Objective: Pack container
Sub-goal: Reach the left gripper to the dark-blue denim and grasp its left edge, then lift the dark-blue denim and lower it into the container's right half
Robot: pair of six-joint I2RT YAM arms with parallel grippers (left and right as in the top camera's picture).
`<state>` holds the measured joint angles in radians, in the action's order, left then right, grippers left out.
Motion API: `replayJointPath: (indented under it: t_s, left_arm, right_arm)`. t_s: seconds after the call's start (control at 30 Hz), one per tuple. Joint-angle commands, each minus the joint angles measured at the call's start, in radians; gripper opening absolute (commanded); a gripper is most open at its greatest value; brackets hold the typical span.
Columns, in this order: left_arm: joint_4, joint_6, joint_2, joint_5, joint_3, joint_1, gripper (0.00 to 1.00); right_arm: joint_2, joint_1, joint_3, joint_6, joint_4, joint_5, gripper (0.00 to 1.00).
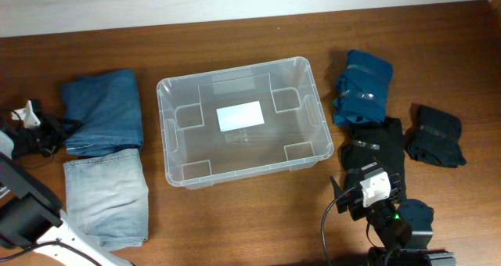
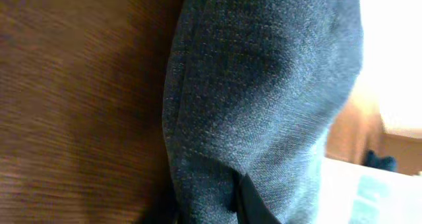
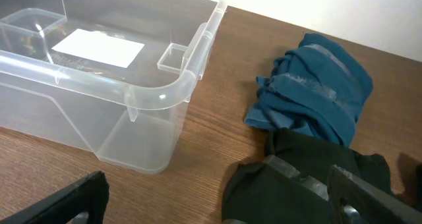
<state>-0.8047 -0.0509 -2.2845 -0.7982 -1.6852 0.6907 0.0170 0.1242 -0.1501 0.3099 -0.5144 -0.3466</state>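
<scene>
Clear container (image 1: 258,145) mid-table, folded denim jeans (image 1: 102,109) left — teal garment (image 1: 365,86) right

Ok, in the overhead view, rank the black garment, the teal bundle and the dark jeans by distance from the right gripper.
1. Black garment, just ahead of the right gripper.
2. Teal bundle, beyond it, right side.
3. Dark jeans, far left.

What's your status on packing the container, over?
Right gripper open, at black folded garment. Left gripper closed on dark blue folded denim. Clear rectangular plastic container empty, opening unobstructed.
</scene>
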Motion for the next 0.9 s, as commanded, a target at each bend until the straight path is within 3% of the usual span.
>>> replayJointPath:
  t_s: [0.0,0.2,0.53,0.73,0.87]
  left_arm:
    - [-0.061,-0.033,0.084,-0.148,-0.077,0.000,0.00]
    - [-0.131,-0.020,0.278,-0.148,-0.122,-0.009,0.01]
    - [-0.136,0.198,0.652,-0.126,-0.123,-0.024,0.00]
    - [-0.148,0.329,0.822,-0.124,-0.123,-0.137,0.00]
    - [-0.167,0.443,0.887,0.005,-0.123,-0.309,0.00]
  right_arm:
    - [0.000,-0.006,0.006,-0.011,-0.001,-0.012,0.98]
    - [0.000,-0.006,0.006,-0.011,-0.001,-0.012,0.98]
    - [0.000,-0.006,0.006,-0.011,-0.001,-0.012,0.98]
    - [0.000,-0.006,0.006,-0.011,-0.001,-0.012,0.98]
    - [0.000,-0.006,0.006,-0.011,-0.001,-0.012,0.98]
